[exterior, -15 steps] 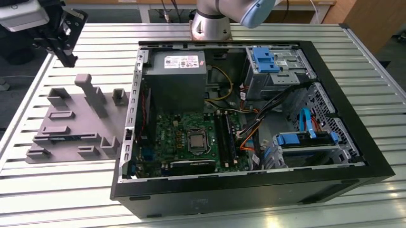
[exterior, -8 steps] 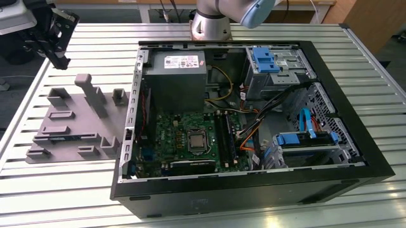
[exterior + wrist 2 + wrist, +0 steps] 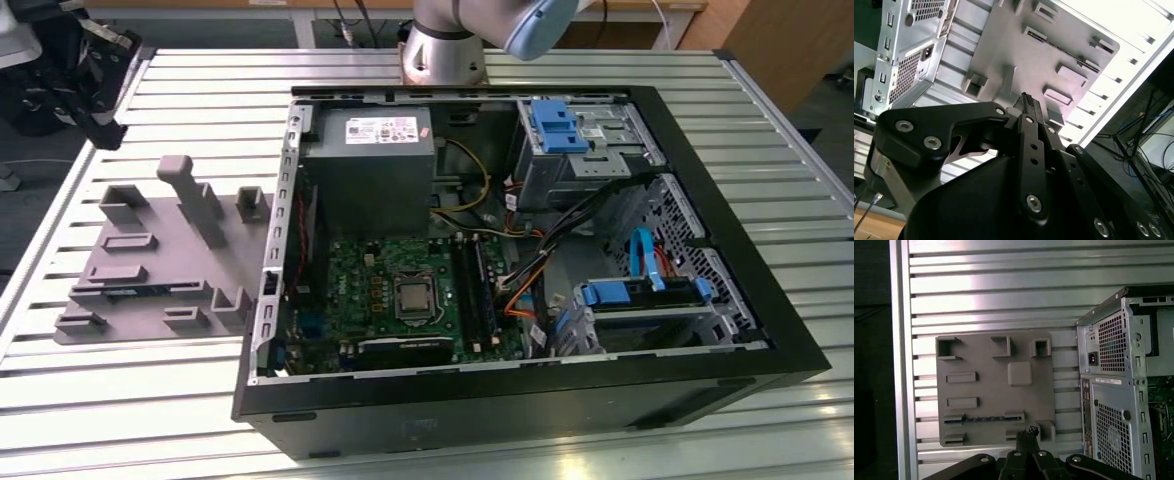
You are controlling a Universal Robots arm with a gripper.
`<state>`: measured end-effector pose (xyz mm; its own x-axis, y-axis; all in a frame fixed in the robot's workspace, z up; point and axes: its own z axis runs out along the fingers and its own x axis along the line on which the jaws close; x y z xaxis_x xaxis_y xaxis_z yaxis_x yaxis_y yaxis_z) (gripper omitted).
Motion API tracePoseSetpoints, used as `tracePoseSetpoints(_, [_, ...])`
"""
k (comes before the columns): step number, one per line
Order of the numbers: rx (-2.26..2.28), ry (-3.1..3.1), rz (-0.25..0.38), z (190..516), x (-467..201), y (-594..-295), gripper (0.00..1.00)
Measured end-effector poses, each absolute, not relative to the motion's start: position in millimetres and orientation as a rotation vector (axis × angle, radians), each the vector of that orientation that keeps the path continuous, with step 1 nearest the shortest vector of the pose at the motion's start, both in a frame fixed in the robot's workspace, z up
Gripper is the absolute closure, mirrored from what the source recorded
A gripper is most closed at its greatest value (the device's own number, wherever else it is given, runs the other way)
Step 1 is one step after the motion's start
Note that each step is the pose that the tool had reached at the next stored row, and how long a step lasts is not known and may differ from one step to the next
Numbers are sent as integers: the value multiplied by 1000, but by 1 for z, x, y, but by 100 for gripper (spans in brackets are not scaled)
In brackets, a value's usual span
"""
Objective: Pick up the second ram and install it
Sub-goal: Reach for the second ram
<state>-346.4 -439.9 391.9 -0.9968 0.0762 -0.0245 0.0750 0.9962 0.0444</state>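
The second ram is a thin dark strip with small chips. It lies flat between two low blocks near one edge of the grey fixture plate. In the exterior view the ram sits at the fixture's near-left part. My gripper hovers above that edge of the fixture, apart from the ram, with its fingers closed together and nothing between them. The second wrist view has the gripper high over the plate. The long black memory slots lie on the motherboard inside the open case.
The open computer case stands at the exterior view's right of the fixture, its tall wall close beside it. The fixture carries upright grey blocks. The slatted metal table extends around both.
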Motion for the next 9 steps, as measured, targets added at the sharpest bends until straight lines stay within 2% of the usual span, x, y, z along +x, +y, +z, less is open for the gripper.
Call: tracePoseSetpoints(9, [118,3112,68,392,-363,-443,89])
